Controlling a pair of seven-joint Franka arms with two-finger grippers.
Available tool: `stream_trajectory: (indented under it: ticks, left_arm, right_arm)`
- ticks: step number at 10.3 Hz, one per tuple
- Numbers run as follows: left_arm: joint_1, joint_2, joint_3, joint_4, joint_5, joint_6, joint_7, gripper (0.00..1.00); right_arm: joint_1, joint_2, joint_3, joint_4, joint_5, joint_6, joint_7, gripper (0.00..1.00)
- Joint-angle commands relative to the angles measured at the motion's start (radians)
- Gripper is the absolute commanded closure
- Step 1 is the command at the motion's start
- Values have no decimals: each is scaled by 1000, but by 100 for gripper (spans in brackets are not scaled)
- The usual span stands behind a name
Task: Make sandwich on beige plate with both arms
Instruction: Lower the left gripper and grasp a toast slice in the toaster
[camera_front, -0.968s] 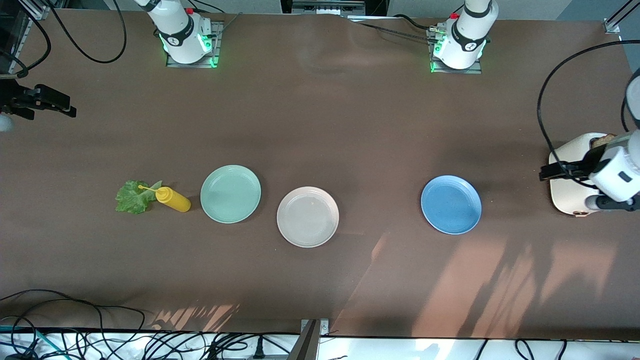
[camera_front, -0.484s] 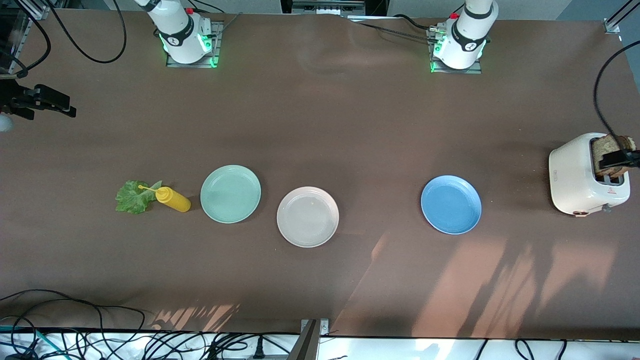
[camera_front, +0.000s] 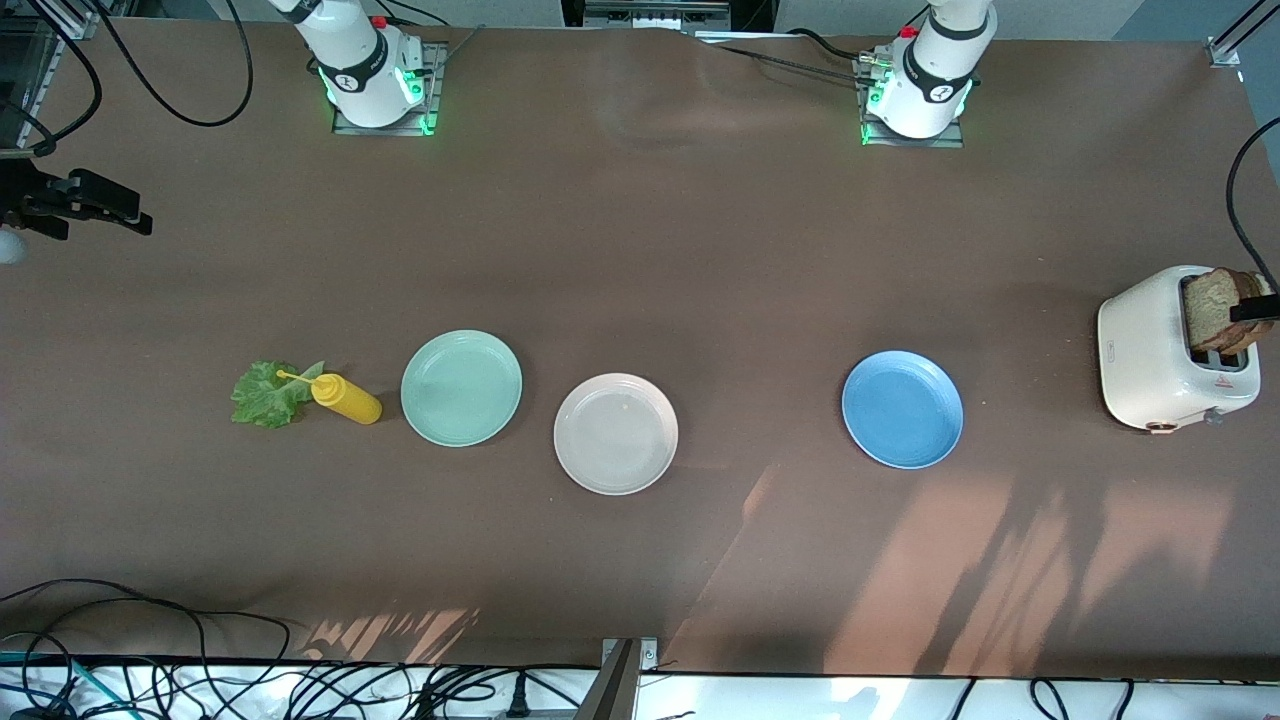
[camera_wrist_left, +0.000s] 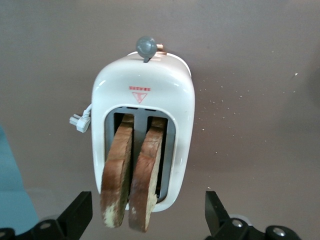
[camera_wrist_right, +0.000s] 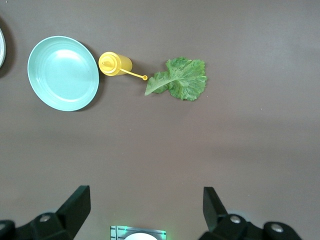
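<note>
**A:** How far along is the sandwich?

**B:** By my reading, barely begun. The brown bench (camera_front: 640, 250) carries everything, and the beige plate (camera_front: 615, 433) sits bare near its middle, nearest the front camera of the three plates. Nothing is stacked on it yet.

**A:** Where are the ingredients?

**B:** Both toast slices (camera_wrist_left: 132, 175) stand upright in the slots of the white toaster (camera_front: 1165, 350) at the left arm's end of the bench. The lettuce leaf (camera_front: 265, 393) lies flat on the bench at the right arm's end, well apart from the beige plate.

**A:** And the hands?

**B:** The left hand (camera_wrist_left: 150, 222) hangs over the toaster, fingers spread wide on either side of the slices, gripping nothing. The right hand (camera_wrist_right: 145, 212) is up over bare bench near the lettuce, also wide open and empty.

**A:** So what is left?

**B:** All of it, I would judge: a slice onto the plate, the leaf on it, the second slice on top.

**A:** Anything in the way?

**B:** The mint-green plate (camera_front: 461, 387) lies between the lettuce and the beige plate; the blue plate (camera_front: 902, 409) lies between toaster and beige plate. The yellow squeeze bottle (camera_front: 345, 398) stands upright just beside the leaf, its nozzle over the leaf's edge, so picking the leaf up could nudge it.
</note>
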Motion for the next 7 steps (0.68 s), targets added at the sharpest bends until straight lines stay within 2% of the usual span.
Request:
stream_trajectory:
  ticks: [1, 2, 5, 6, 7]
  left_arm:
    - [-12, 7, -8, -1, 34, -7, -11, 1]
    - [-9, 14, -8, -4, 34, -9, -13, 2]
    - [-1, 32, -5, -27, 39, -15, -10, 11]
    - [-1, 32, -5, -32, 39, -16, -8, 18]
    - [-3, 32, -5, -44, 39, -22, -8, 19]
  right_arm:
    - [0, -9, 1, -9, 0, 5, 9, 0]
    - [0, -9, 1, -9, 0, 5, 9, 0]
    - [0, -9, 1, -9, 0, 3, 9, 0]
    - [0, -9, 1, -9, 0, 3, 9, 0]
    - [0, -9, 1, -9, 0, 3, 9, 0]
